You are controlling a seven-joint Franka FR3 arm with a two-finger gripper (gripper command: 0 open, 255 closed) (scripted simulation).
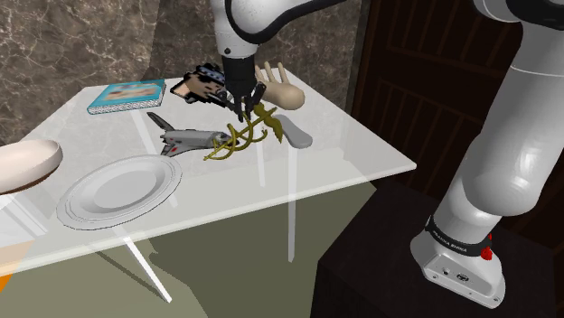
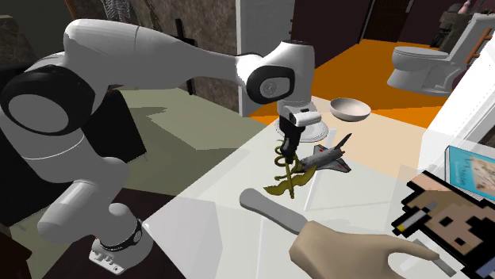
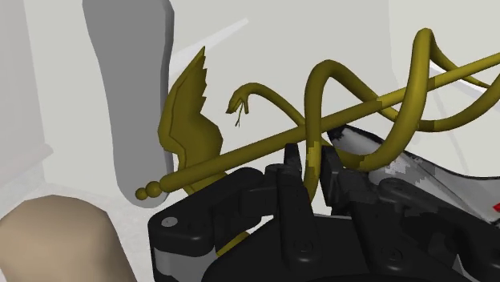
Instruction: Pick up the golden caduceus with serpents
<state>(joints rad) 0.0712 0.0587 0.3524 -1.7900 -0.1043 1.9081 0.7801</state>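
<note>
The golden caduceus (image 1: 237,137) has a straight rod, a pair of wings and two coiled serpents. My black gripper (image 1: 244,110) comes down on it from above and is shut on it. In the second exterior view the caduceus (image 2: 287,179) hangs tilted under the gripper (image 2: 284,155), its lower end close to the table top. In the wrist view the fingers (image 3: 282,186) clasp a serpent coil beside the rod (image 3: 352,110), with the gripper (image 3: 309,181) closed around it and the wings (image 3: 188,128) sticking out ahead.
On the glass table (image 1: 361,149) a toy space shuttle (image 1: 185,138) lies beside the caduceus, a grey flat piece (image 1: 296,134) on its other side. Behind stand a beige hand model (image 1: 280,88), a pixel-face figure (image 1: 203,83) and a book (image 1: 126,95). A plate (image 1: 120,190) and bowl (image 1: 27,163) sit at the shoulder view's left.
</note>
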